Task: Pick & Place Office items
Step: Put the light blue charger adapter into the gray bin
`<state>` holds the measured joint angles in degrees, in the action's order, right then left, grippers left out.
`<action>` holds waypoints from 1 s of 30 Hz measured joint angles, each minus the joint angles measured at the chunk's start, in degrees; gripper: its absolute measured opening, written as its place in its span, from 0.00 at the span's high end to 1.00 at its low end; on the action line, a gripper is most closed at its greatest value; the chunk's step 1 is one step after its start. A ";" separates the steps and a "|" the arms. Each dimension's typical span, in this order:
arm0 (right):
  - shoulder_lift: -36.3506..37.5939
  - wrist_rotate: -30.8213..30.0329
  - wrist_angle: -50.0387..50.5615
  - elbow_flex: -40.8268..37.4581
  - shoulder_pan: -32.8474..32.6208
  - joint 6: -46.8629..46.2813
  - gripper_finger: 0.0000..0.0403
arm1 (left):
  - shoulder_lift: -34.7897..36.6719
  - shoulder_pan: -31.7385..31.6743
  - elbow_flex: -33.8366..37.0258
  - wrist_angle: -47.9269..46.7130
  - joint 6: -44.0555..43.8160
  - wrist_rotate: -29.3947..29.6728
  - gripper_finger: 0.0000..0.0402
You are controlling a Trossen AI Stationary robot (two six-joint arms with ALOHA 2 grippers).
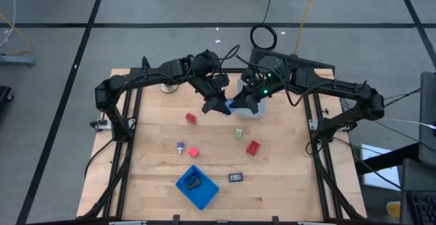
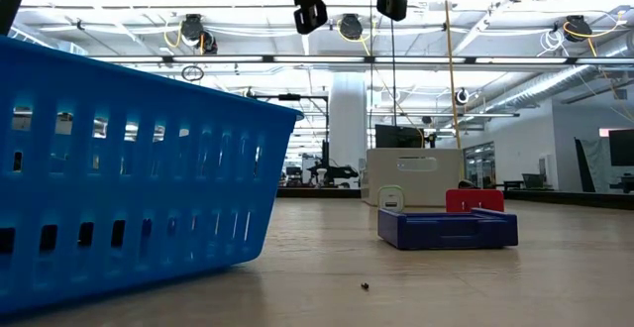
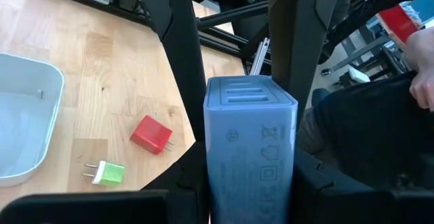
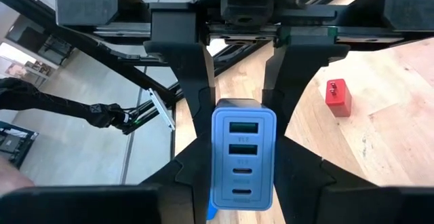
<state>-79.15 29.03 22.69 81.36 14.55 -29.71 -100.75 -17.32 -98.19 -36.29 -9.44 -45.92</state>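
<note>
A pale blue charger block [image 1: 230, 104] hangs in the air between my two grippers, above the table's far middle. My left gripper [image 1: 219, 105] reaches it from the left and my right gripper [image 1: 244, 103] from the right, each shut on it. The right wrist view shows the charger's port face [image 4: 243, 156]. The left wrist view shows its labelled side [image 3: 251, 156]. On the table lie two red blocks [image 1: 191, 118] [image 1: 253, 147], a green plug [image 1: 239, 133], a purple bit [image 1: 180, 146], a small red piece [image 1: 193, 153] and a flat black rectangle [image 1: 236, 177]. My left gripper pinches the charger between its two fingers by its opposite side faces [image 3: 215, 183]. It comes from the table's left, slanting down. The block is lifted clear of the table. My right gripper pinches the same side faces [image 4: 220, 187] from the table's right, facing the left gripper, whose fingers [image 4: 193, 95] lie alongside the block.
A clear bin [image 1: 257, 112] sits under the right gripper. A blue tray [image 1: 203, 192] with a black piece in it lies near the table's near edge. A grey round thing [image 1: 167, 86] stands under the left arm. The blue tray's slotted wall [image 2: 129, 168] fills the low view's left.
</note>
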 joint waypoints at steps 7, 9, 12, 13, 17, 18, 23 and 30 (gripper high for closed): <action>0.00 0.83 -0.10 0.00 0.00 0.43 0.72 | 0.00 0.04 -0.04 0.08 -1.18 2.55 0.52; 0.00 0.84 -0.15 0.00 0.00 0.46 0.72 | 0.00 0.02 -0.04 0.06 -1.19 3.39 0.47; 0.00 0.88 -0.10 0.00 0.00 0.66 0.72 | 0.00 0.04 -0.04 0.02 -1.17 4.18 0.41; 0.00 0.89 -0.12 0.00 0.00 0.66 0.72 | 0.00 0.03 -0.04 0.02 -1.17 4.28 0.39; 0.00 0.97 -0.17 0.00 0.00 0.66 0.72 | 0.00 0.01 -0.04 0.02 -1.21 4.44 0.36; 0.00 1.01 -0.18 0.00 0.00 0.66 0.72 | 0.00 0.01 -0.04 0.02 -1.25 4.45 0.35; 0.00 1.01 -0.19 0.00 0.07 0.87 0.72 | 0.00 -0.02 -0.04 -0.31 -1.66 4.52 0.34; -0.02 1.04 -0.13 0.00 0.28 1.92 0.72 | 0.00 -0.05 -0.04 -3.98 -1.91 3.83 0.31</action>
<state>-79.18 30.07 22.56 81.36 14.83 -27.79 -100.75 -17.37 -98.24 -40.28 -11.35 -42.09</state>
